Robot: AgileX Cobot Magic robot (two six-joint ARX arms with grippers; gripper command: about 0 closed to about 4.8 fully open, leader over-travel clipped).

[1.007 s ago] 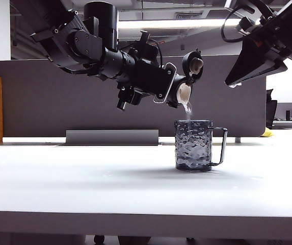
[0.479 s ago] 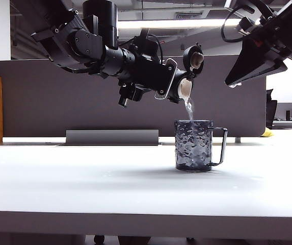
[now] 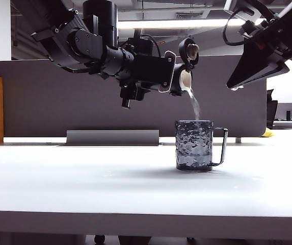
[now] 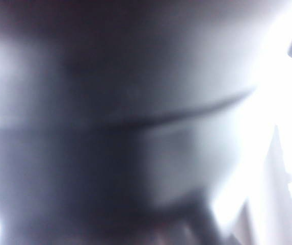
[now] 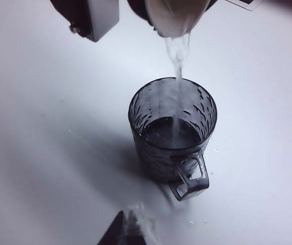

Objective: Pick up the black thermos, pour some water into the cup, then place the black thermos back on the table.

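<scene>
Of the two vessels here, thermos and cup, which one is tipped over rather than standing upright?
The black thermos: the left hand holds it nearly level above the table, lid open, pouring water. The cup stands upright below. The right hand hangs shut, apart.

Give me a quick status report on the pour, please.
Left pincer clamps black thermos, tipped, streaming into cup. Right pincer shut, empty, above. Nothing obstructing.

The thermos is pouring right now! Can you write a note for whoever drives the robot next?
Left gripper: clamped on the black thermos, tipped sideways above the cup, lid flipped open.
Right gripper: shut, empty, hanging high right of the cup.
Cup: upright on the table, handle away from the thermos, partly filled.
Done: pickup; water is streaming in.
Left: tip the thermos upright, stand it on the table.
</scene>
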